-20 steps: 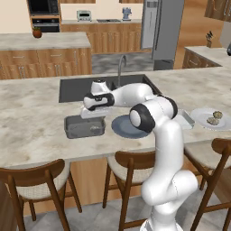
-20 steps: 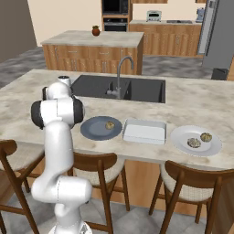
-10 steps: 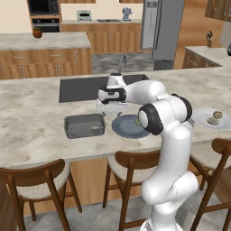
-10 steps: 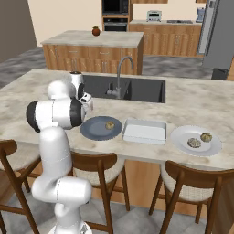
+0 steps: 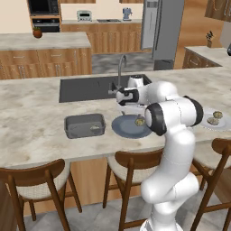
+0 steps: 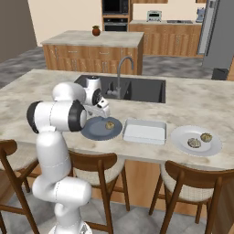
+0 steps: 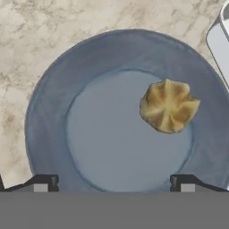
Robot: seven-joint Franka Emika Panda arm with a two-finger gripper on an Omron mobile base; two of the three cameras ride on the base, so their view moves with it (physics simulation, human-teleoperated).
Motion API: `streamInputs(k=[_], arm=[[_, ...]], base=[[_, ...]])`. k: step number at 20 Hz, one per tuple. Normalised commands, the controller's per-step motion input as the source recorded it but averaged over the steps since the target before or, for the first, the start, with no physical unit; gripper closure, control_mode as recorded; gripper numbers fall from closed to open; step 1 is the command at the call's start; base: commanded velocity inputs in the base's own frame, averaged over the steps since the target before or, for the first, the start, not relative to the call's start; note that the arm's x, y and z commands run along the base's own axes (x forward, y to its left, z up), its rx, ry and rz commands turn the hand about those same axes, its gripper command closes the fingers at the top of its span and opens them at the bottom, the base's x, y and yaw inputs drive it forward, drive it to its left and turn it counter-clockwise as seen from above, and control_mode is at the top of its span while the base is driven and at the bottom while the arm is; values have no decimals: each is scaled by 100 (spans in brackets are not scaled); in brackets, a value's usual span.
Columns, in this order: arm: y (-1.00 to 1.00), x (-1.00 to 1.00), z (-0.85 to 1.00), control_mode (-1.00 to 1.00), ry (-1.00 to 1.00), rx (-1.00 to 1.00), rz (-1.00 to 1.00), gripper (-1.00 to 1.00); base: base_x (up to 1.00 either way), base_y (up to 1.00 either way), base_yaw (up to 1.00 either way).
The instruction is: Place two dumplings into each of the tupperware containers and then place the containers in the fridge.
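Observation:
A round blue-grey plate (image 5: 128, 128) (image 6: 93, 130) (image 7: 49, 112) lies on the counter with one tan dumpling (image 5: 140, 121) (image 6: 109, 124) (image 7: 169, 106) on it. My gripper (image 5: 125, 102) (image 6: 103, 111) (image 7: 114, 185) hovers just above the plate, open, nothing between its fingertips (image 7: 42, 183); the dumpling lies ahead and to the right of them. A grey tupperware container (image 5: 74, 127) left of the plate holds a dumpling (image 5: 94, 128). A whitish tupperware container (image 6: 144, 131) (image 7: 219, 40) lies right of the plate. The steel fridge (image 5: 162, 27) (image 6: 215, 32) stands far back, shut.
A white plate (image 6: 183, 137) (image 5: 205, 122) with two more dumplings (image 6: 194, 143) sits at the counter's right end. The dark sink (image 5: 85, 88) and faucet (image 6: 119, 75) lie behind the plate. Wooden stools (image 6: 96, 162) line the counter's near edge.
My arm has swung right, from over the grey container to over the blue-grey plate. The gripper stayed open. The containers and plates have not moved.

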Motion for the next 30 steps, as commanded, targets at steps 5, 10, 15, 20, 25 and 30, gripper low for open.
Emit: streamInputs(k=[5,10,15,20,25,30], arm=[[-24,0,-8,-100,1,-1,-6,-100],[-29,2,-33,-100,1,0,0,-100],[-40,3,-11,-100,3,0,0,-100],[-10,23,-23,-100,1,0,0,-100],[0,39,-24,-100,0,0,0,-100],[0,2,-33,-100,2,0,0,100]], base=[[0,0,0],[0,0,0],[0,0,0],[0,0,0],[0,0,0],[0,0,0]])
